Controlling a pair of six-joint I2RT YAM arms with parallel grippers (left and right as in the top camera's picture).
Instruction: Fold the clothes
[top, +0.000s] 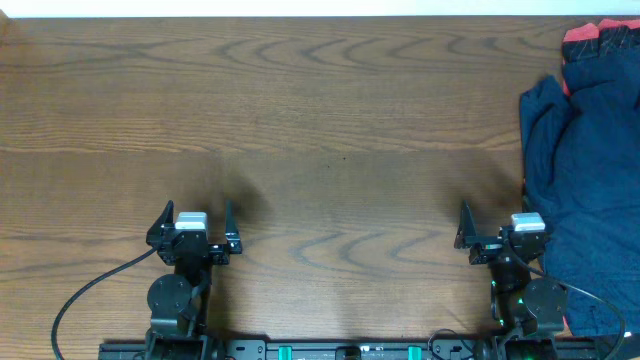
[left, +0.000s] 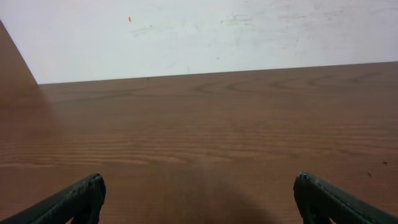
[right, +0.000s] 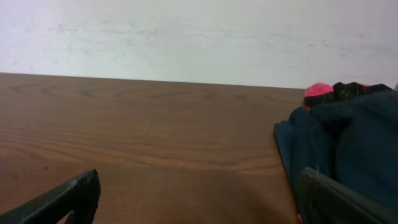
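A pile of dark navy-blue clothes (top: 590, 180) lies crumpled at the table's right edge; it also shows at the right of the right wrist view (right: 348, 143). My right gripper (top: 495, 225) is open and empty near the front edge, its right finger close beside the pile's left edge. Its jaws (right: 199, 199) frame bare wood. My left gripper (top: 195, 222) is open and empty at the front left, far from the clothes. Its jaws (left: 199, 199) show only bare table.
A red-and-black garment (top: 600, 40) sits at the far right corner behind the navy pile, seen also in the right wrist view (right: 336, 92). The wooden table (top: 320, 130) ends at a white wall. A black cable (top: 90, 290) runs from the left gripper.
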